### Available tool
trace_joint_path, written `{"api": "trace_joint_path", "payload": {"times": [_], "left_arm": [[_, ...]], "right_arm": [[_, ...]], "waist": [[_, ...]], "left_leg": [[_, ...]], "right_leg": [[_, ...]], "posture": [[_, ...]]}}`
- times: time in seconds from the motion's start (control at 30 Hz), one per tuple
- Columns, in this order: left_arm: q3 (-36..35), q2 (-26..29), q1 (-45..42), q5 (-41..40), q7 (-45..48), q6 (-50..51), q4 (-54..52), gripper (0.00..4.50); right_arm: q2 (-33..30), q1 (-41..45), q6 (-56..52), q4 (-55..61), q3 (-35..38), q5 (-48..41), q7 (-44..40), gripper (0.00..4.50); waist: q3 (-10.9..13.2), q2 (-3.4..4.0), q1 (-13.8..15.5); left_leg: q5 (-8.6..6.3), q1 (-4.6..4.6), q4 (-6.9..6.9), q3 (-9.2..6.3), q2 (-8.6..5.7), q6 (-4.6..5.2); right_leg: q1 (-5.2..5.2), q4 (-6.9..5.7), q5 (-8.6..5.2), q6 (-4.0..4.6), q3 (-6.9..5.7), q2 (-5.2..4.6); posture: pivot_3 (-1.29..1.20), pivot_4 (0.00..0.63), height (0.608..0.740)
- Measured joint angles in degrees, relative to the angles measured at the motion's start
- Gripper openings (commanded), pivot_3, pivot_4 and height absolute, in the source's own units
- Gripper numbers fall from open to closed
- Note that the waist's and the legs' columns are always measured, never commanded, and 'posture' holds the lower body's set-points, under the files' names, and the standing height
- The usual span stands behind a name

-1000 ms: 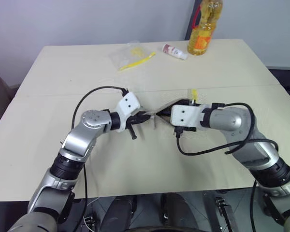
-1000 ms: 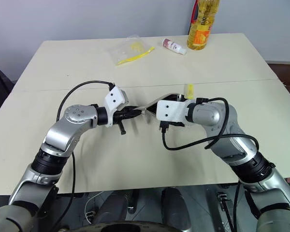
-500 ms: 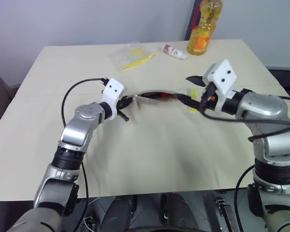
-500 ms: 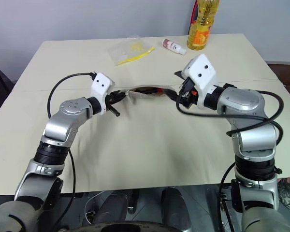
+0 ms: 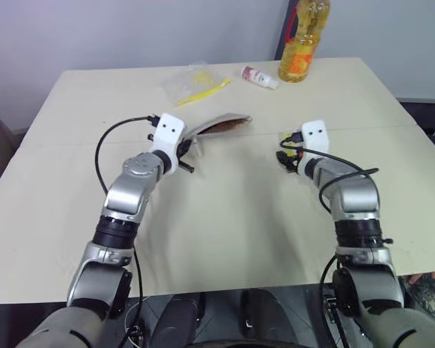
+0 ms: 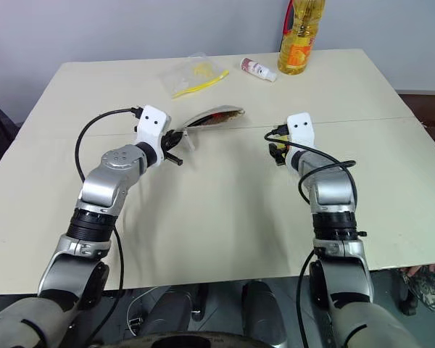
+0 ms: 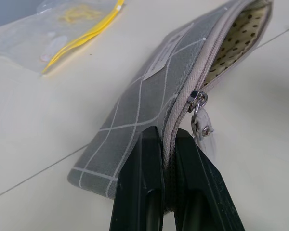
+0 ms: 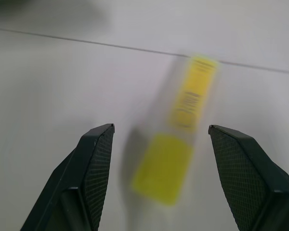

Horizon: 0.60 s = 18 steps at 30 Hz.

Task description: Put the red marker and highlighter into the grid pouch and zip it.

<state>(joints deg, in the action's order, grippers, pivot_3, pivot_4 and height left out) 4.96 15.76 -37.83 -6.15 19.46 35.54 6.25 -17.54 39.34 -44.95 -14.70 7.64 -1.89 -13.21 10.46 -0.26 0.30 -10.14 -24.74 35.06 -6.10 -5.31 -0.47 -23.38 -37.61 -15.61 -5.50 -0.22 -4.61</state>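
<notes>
My left gripper [image 7: 167, 137] is shut on one end of the grey grid pouch [image 7: 149, 96], right by its zip pull [image 7: 197, 103]. The pouch's mouth gapes, showing a cream dotted lining [image 7: 241, 43]. In the head views the pouch [image 5: 217, 125] is held slanted above the table, beyond the left gripper [image 5: 188, 143]. The yellow highlighter [image 8: 190, 98] lies on the table just ahead of my right gripper [image 8: 160, 129], whose fingers [image 8: 96, 159] stand open on either side of it without touching. The right gripper [image 5: 283, 156] is low over the table. The red marker is hidden.
At the table's far edge stand an oil bottle [image 5: 302, 43], a small white tube with a red label [image 5: 259, 76] and a clear bag with a long yellow item [image 5: 192, 83]. A seam crosses the beige table [image 5: 225, 217] near both grippers.
The right gripper has left the pouch, swung right and down, rolled over and now hovers at the highlighter. The left gripper has carried the pouch's end forward and left.
</notes>
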Motion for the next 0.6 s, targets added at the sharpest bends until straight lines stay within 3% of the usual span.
{"api": "trace_joint_path", "payload": {"times": [0.07, 0.1, 0.17, 0.27, 0.47, 0.6], "left_arm": [[0.1, 0.0, 0.4, 0.0, 0.2, 0.0, -0.6, 0.0], [0.1, 0.0, 0.9, 0.0, 0.4, 0.0, -1.1, 0.0], [0.2, 0.0, 1.8, 0.0, 0.6, 0.0, -1.8, 0.0], [0.4, -0.1, 2.3, 0.0, 0.9, 0.0, -2.3, 0.0], [0.4, -0.4, 2.3, 0.0, 1.2, -0.6, -2.3, 0.0], [0.8, -0.5, 1.9, 0.3, 2.6, -2.8, -1.5, 0.0]], "right_arm": [[0.6, 0.4, 1.2, -2.1, 0.5, -0.2, 1.4, 3.23], [1.0, 0.4, 1.6, -3.2, 1.0, -0.7, 1.9, 3.0], [1.7, 0.4, 1.8, -4.2, 1.8, -1.5, 2.5, 2.4], [2.1, 0.4, 1.9, -4.3, 2.3, -2.3, 3.2, 0.91], [-0.9, -2.9, 1.0, 1.9, -0.2, -2.8, 1.2, 0.9], [-11.9, -10.8, 0.1, 17.9, -4.1, -4.6, -9.7, 0.9]], "waist": [[0.0, 0.0, -0.1], [0.0, 0.0, -0.1], [0.0, 0.01, -0.3], [0.0, 0.01, -0.4], [0.0, 0.01, -0.7], [0.0, 0.02, -0.7]], "left_leg": [[0.0, 0.0, -0.01, 0.0, 0.0, 0.0], [0.0, 0.0, -0.02, 0.0, 0.0, 0.0], [0.0, 0.0, -0.03, 0.0, 0.0, 0.0], [0.0, 0.0, 0.01, 0.0, 0.0, 0.0], [0.0, 0.01, 0.0, 0.0, -0.02, 0.01], [-0.04, 0.0, -0.01, 0.0, -0.05, 0.06]], "right_leg": [[0.0, 0.0, 0.0, 0.0, 0.0, 0.01], [0.0, 0.0, 0.0, 0.0, 0.0, 0.01], [-0.01, -0.01, 0.0, 0.0, 0.01, 0.01], [0.0, -0.06, 0.0, 0.0, 0.01, 0.02], [0.0, -0.07, 0.0, -0.01, 0.0, 0.0], [0.01, -0.02, -0.02, -0.04, 0.0, -0.04]], "posture": [[0.0, 0.15, 0.74], [0.0, 0.15, 0.74], [0.0, 0.15, 0.74], [0.0, 0.15, 0.74], [0.0, 0.15, 0.74], [0.0, 0.15, 0.74]]}}
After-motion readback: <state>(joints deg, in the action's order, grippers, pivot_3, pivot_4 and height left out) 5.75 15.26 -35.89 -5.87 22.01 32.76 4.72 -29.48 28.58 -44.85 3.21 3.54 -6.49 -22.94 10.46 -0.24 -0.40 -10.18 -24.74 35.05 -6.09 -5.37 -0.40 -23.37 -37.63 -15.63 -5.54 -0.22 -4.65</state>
